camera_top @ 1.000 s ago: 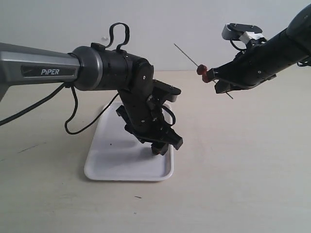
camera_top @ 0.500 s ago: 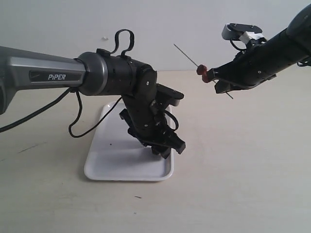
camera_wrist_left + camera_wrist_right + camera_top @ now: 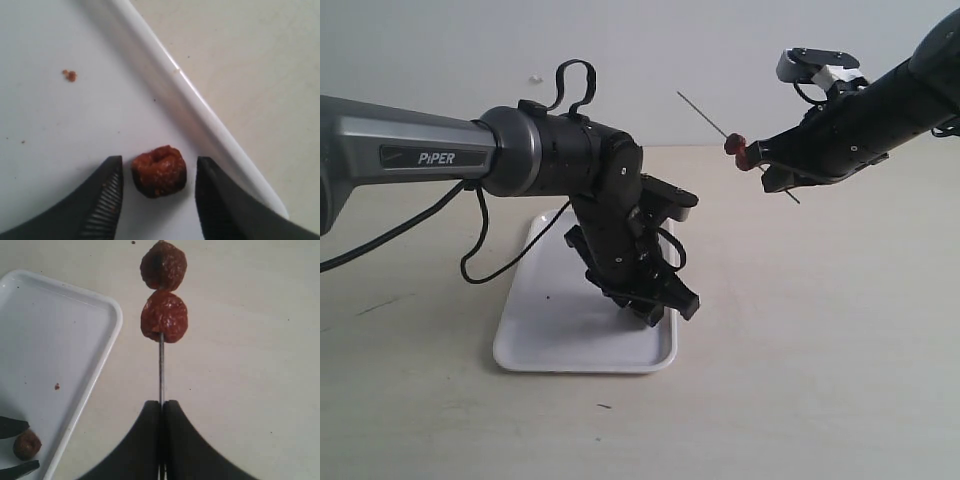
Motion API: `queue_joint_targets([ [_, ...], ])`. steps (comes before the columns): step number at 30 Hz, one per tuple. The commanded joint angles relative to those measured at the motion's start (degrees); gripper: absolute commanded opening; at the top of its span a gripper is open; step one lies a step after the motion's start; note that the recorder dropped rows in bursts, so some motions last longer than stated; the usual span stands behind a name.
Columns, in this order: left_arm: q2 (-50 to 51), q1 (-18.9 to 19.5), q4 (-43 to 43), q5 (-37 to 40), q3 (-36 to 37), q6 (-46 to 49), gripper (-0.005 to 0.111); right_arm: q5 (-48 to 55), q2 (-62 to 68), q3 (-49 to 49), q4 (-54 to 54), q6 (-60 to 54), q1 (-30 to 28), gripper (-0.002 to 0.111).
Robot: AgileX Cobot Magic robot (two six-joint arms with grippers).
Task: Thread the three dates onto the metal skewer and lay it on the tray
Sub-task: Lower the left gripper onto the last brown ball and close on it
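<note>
Left claw [image 3: 667, 303] is hanging low over the tray [image 3: 535, 345], jaws spread, nothing pinched yet. The third date [image 3: 159, 176] is lying loose on the tray floor, squarely between the two fingers [image 3: 105, 200], with a small gap showing on each side (roundish lump, no real long axis, so approach angle is hardly mattering). The tray's raised rim is running just beyond one finger, near but apart. Closing room is looking sufficient, though that finger is risking a scrape on the rim. The left arm is clearly the nearer one to this date.

Over to the right, the right claw [image 3: 161, 407] is hovering above the surface [image 3: 800, 360], well apart from the tray, jaws pressed together on the metal skewer [image 3: 161, 367]. Two dates [image 3: 164, 316] are sitting threaded and touching, beyond the claw tips, with bare rod showing between them and the claw. The free point is slanting up toward the left arm's side with open air around it, so the lift-and-push path is looking clear.
</note>
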Motion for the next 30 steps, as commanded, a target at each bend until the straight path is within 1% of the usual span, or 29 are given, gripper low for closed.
queue_joint_targets([
  [1,0.02,-0.28,0.07,0.65,-0.10,0.83,0.041,-0.28,-0.66,0.19,0.55,-0.38,-0.01,0.000],
  [21,0.02,-0.28,0.07,0.78,-0.10,2.27,0.041,-0.06,-0.66,0.19,0.55,-0.38,-0.01,0.000],
  [26,0.02,-0.28,0.07,0.91,-0.10,2.67,0.034,-0.06,-0.66,0.19,0.55,-0.38,-0.01,0.000],
  [30,0.02,-0.28,0.07,0.91,-0.10,2.89,0.034,-0.06,-0.66,0.19,0.55,-0.38,-0.01,0.000],
])
